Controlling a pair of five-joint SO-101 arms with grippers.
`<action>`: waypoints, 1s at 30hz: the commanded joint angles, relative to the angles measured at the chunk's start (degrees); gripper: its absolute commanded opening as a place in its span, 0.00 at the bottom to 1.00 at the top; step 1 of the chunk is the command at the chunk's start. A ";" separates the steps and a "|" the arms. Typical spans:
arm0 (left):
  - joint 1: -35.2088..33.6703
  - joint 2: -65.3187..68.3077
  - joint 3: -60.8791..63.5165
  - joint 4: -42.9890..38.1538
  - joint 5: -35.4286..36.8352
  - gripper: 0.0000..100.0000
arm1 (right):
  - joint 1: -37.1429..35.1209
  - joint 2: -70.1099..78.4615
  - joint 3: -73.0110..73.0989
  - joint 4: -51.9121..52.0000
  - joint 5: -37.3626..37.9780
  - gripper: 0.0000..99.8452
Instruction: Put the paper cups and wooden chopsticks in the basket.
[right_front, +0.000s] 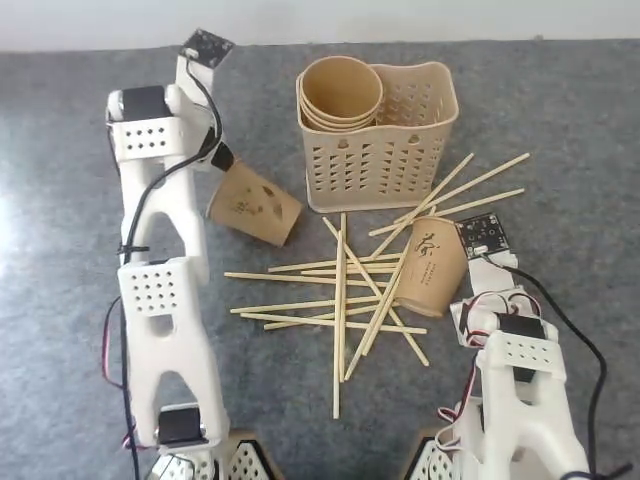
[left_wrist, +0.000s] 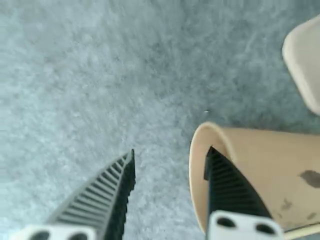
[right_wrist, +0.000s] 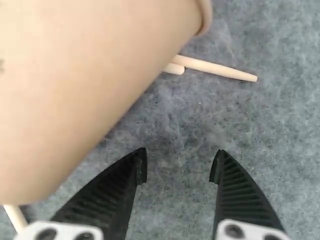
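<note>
In the basket (right_front: 440, 112) sit stacked cups (right_front: 341, 88); chopsticks (right_front: 340, 300) and two loose cups (right_front: 255, 205) lie outside it. My left gripper (left_wrist: 170, 152), open, straddles one's rim; my right gripper (right_wrist: 181, 152) gapes empty.

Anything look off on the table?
A paper cup lies on its side beside the basket, one finger of the left gripper inside its mouth; a second cup lies tipped on the scattered chopsticks.

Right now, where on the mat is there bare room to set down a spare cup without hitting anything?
Bare carpet lies right of the basket, beyond the far tips of the chopsticks, and along the left edge outside the left arm. Crowded: the middle, from the basket down to the right end effector.
</note>
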 joint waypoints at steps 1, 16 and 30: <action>1.85 -6.33 5.23 2.29 -1.23 0.22 | -0.48 -1.10 0.00 -1.27 0.53 0.22; 18.55 -43.08 43.82 2.02 -2.99 0.22 | -0.48 -1.19 0.00 -1.27 0.53 0.22; 16.53 -45.98 49.63 -0.88 -3.08 0.22 | -0.48 -1.19 0.09 -1.27 0.53 0.22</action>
